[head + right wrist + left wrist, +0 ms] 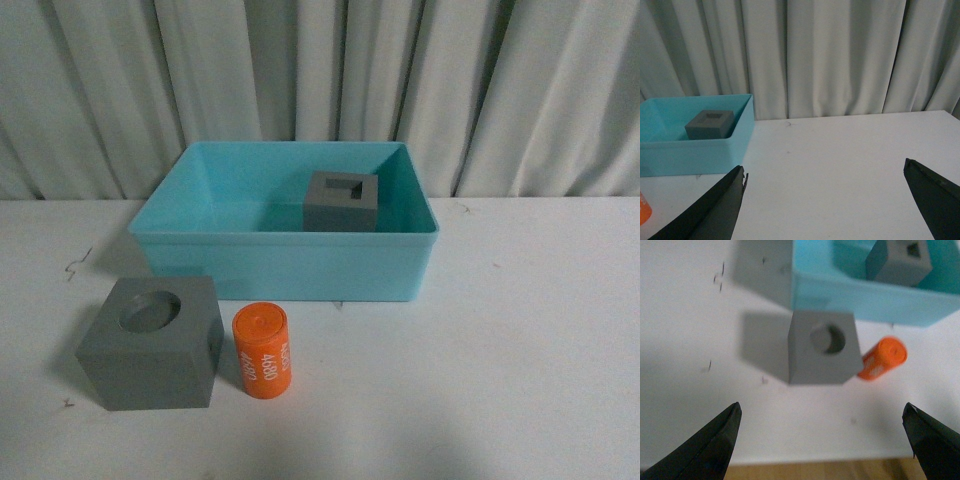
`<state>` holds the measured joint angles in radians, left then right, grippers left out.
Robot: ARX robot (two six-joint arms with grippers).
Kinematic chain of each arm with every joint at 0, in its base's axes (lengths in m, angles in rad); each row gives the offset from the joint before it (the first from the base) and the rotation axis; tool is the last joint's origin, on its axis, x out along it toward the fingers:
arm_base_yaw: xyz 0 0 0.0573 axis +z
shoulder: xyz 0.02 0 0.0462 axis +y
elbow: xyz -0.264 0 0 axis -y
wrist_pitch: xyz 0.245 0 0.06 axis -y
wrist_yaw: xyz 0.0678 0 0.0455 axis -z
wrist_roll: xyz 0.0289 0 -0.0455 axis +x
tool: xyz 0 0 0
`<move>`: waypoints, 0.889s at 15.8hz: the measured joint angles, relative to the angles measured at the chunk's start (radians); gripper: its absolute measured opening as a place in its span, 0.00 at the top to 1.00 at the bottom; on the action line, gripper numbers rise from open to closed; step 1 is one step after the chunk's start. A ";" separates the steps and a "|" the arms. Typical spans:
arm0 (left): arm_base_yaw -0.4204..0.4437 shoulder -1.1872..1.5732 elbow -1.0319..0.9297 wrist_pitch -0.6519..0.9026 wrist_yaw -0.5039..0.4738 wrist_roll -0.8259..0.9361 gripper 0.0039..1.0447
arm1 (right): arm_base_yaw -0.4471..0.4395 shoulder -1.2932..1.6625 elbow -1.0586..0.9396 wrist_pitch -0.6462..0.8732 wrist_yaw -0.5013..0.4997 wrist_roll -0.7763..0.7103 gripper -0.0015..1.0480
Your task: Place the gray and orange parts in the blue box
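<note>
orange cylinder (262,354) upright, axis vertical | beside round-hole cube (152,342) | left gripper (821,407) released | right gripper (824,166) released

Matte gray cubes (152,342); smooth plastic blue box (285,265); cloth curtain (320,70).

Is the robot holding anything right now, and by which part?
Nothing. The left hand and the right hand are both open and empty; the round-hole gray cube lies free on the table.
</note>
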<state>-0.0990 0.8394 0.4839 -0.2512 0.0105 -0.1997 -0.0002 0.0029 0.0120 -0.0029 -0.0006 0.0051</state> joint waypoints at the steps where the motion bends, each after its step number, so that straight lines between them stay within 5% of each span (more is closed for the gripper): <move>1: -0.021 0.101 0.061 0.066 -0.016 0.017 0.06 | 0.000 0.000 0.000 0.000 0.000 0.000 0.06; 6: -0.069 0.456 0.214 0.214 -0.077 0.094 0.06 | 0.000 0.000 0.000 -0.001 0.000 0.000 0.06; 14: -0.017 0.777 0.263 0.341 -0.135 0.208 0.06 | 0.000 0.000 0.000 0.000 0.000 0.000 0.06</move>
<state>-0.1162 1.6169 0.7467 0.0902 -0.1246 0.0086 -0.0002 0.0029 0.0120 -0.0032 -0.0002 0.0051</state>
